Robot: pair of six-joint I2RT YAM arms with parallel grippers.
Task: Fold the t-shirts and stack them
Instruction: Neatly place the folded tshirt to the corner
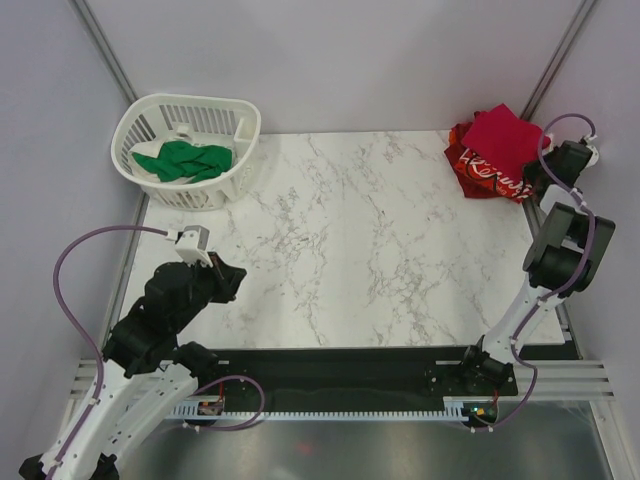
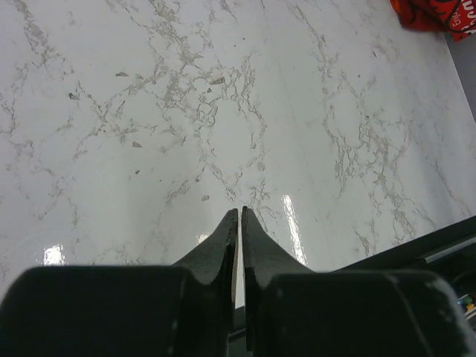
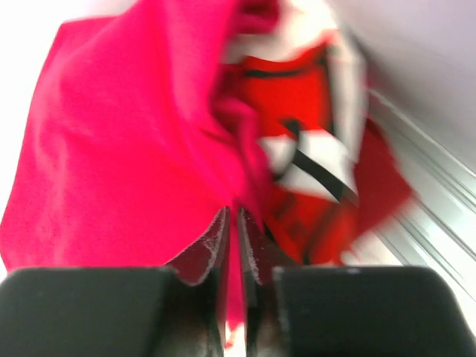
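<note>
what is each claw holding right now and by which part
Right claw pinches the plain crimson-red cloth t-shirt at a bunched fold of its cloth. Left claw is shut on nothing.

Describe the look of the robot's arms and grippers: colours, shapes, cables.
The left arm and right arm are black with white lower links; purple cables loop along both. The left gripper and right gripper each have two dark, tapered fingers.

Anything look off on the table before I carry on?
The crimson shirt sits crooked on the red-and-white shirt at the far right corner, edges not lined up. The green shirt lies crumpled in the basket, not folded.
</note>
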